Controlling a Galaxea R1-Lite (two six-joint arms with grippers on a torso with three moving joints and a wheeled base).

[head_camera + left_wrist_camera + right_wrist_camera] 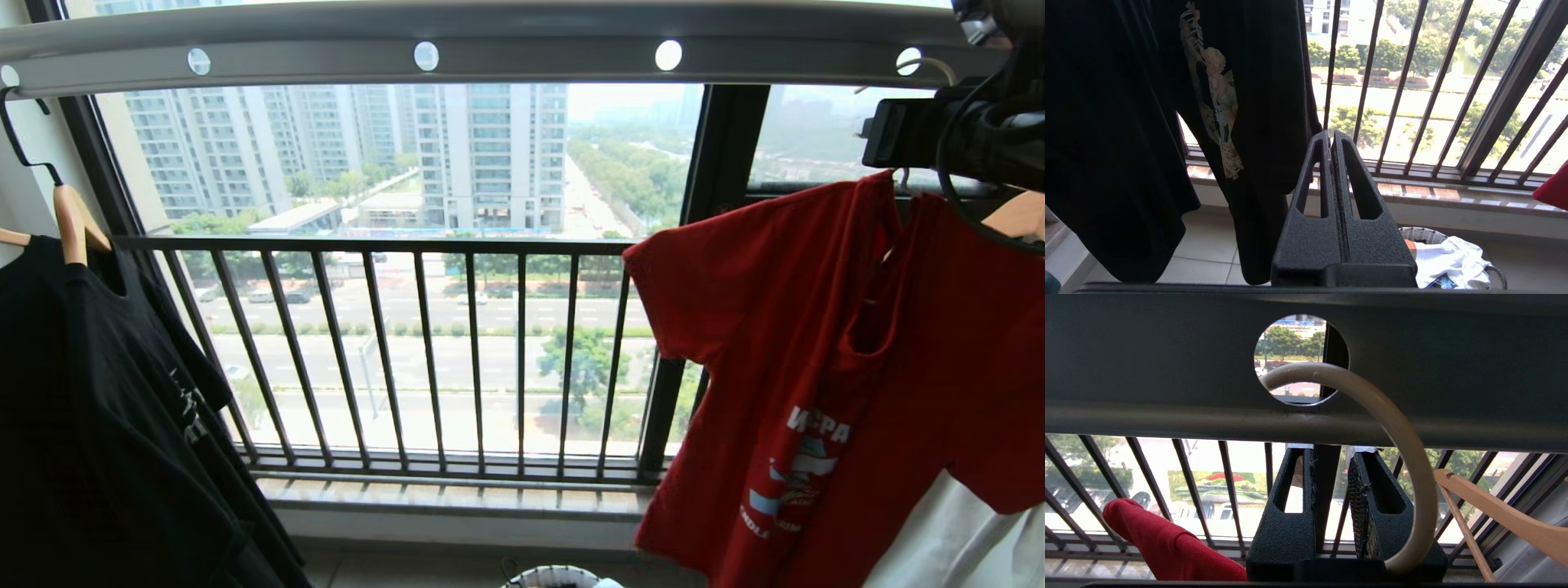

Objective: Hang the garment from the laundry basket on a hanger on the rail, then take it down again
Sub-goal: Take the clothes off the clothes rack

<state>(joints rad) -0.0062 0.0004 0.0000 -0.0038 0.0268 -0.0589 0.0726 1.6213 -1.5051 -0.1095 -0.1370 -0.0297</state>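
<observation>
The garment (857,376) hangs below the right tool (1331,457), whose jaws stand slightly apart beside the hanger (1372,404) hook threaded through the rail (1167,375); lift the hook squarely clear. Left tool (1332,141): together, idle.

A: The rail (522,49) is noted as grey metal, smooth with a dull sheen. The hanger hook (1396,428) is seen as smooth, off-white and rounded.

B: Agreed. The red T-shirt (857,384) is recorded as soft matt cloth. The gripper fingers (1282,522) are found to be black plastic with a rough, grained finish.

A: The wooden hanger (1502,516) is noted as pale, smooth wood; the basket (1423,236) rim is seen as woven.
</observation>
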